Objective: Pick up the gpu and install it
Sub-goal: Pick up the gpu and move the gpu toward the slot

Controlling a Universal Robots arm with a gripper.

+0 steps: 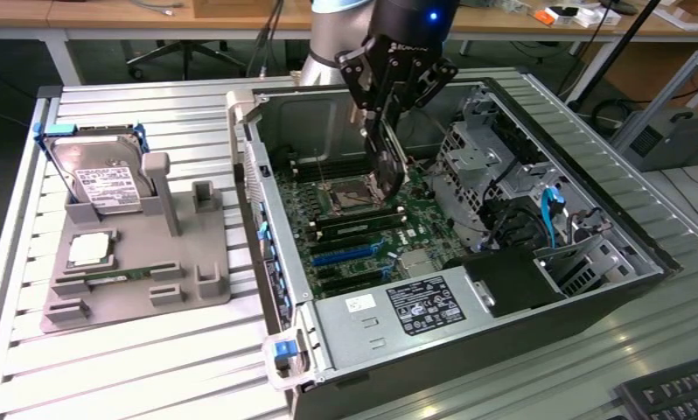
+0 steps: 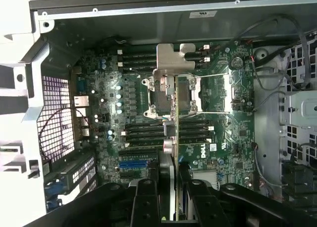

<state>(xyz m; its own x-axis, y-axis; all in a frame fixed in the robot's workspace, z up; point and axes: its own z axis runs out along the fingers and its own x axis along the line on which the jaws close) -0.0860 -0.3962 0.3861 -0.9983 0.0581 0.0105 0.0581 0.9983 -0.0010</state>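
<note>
Exterior view: the arm was angled steeply down into the open computer case (image 1: pixel 251 188). The gripper (image 1: pixel 380 118) pinched the gpu (image 1: pixel 387 162) upright above the motherboard (image 1: pixel 361 229), with drive cages (image 1: pixel 489 166) crowding close. A hard drive (image 1: pixel 107 184) stood in the gray stand (image 1: pixel 198 262) at the exterior view's left.

Wrist view: the gpu (image 2: pixel 176 113) hung edge-on over the processor socket (image 2: pixel 195 94), fingers (image 2: pixel 146 200) clamped on it, and it was probably clear of the board.

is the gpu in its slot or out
Out. The gpu hangs on edge, clamped in the tool, over the cpu socket; the blue slots lie bare.
</note>
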